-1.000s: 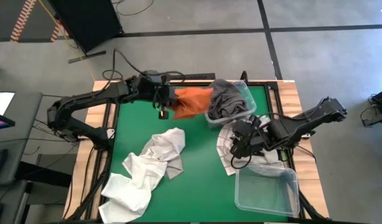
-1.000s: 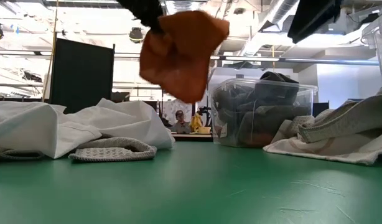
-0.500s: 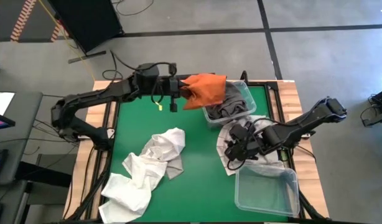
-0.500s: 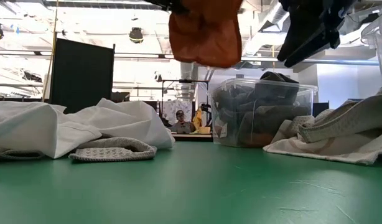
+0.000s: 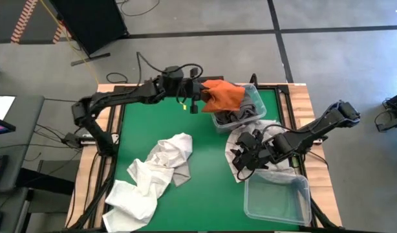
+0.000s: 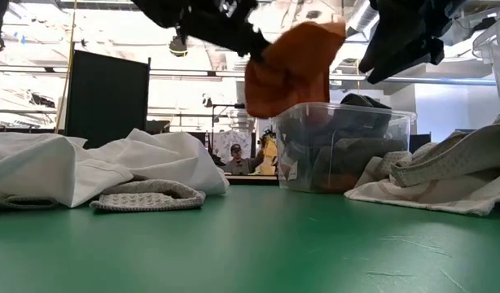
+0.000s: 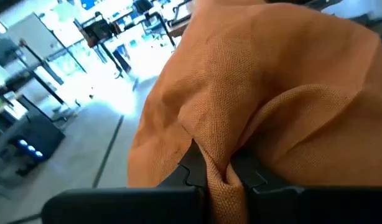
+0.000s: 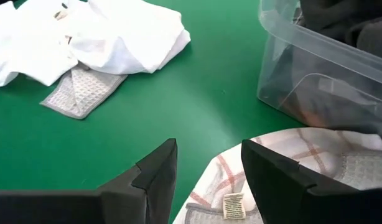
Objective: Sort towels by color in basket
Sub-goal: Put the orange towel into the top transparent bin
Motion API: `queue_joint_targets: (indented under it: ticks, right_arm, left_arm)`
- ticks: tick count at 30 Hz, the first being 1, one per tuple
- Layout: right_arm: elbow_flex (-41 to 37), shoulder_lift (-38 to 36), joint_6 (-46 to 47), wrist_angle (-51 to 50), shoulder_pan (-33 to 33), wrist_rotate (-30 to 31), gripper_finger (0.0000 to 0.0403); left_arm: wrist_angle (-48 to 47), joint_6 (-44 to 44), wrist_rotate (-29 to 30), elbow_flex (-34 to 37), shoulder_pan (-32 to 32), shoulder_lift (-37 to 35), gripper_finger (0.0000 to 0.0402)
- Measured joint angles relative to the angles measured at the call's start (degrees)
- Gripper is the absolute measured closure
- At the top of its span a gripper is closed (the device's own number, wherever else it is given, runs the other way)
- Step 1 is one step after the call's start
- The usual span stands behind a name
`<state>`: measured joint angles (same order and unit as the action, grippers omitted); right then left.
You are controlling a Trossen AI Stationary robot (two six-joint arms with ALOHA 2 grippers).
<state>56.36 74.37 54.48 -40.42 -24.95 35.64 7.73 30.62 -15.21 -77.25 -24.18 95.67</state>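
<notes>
Carrying the rust-orange woven towel pinched in its closed fingers, the left tool hangs just left of the clear plastic bin at the far side of the green bench. The cloth is gripped by a bunched fold, seen in the left wrist view as fabric squeezed between the dark fingers, so most of the towel droops free and should fall into the bin once let go. Height matters here: the low view shows the orange bundle hanging down to about the bin's top edge, so it could snag the wall.

That bin already holds dark grey cloth, so it seems to serve as the place for coloured or dark pieces. A second clear bin sits at the near right corner, apparently without towels in it.

The right tool waits with fingers parted and holding nothing, poised just above the white towel with thin reddish grid lines lying between the two bins, probably its next pick. A heap of plain white towels with a grey waffle-textured cloth lies toward the left, untouched.
</notes>
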Motion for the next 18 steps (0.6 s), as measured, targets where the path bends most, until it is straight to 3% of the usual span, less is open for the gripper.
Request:
queue_joint_targets:
  ticks: [11, 18]
  right_arm:
    - [0.00, 0.00, 0.61, -0.07, -2.82, 0.04, 0.0184]
    - [-0.01, 0.00, -0.76, -0.31, -2.58, 1.77, 0.0184]
  left_arm:
    - [2.21, -1.67, -1.61, -0.04, -1.71, 11.63, 0.0383]
    - [1.97, -1.67, -1.63, -0.07, -1.58, 13.30, 0.0352]
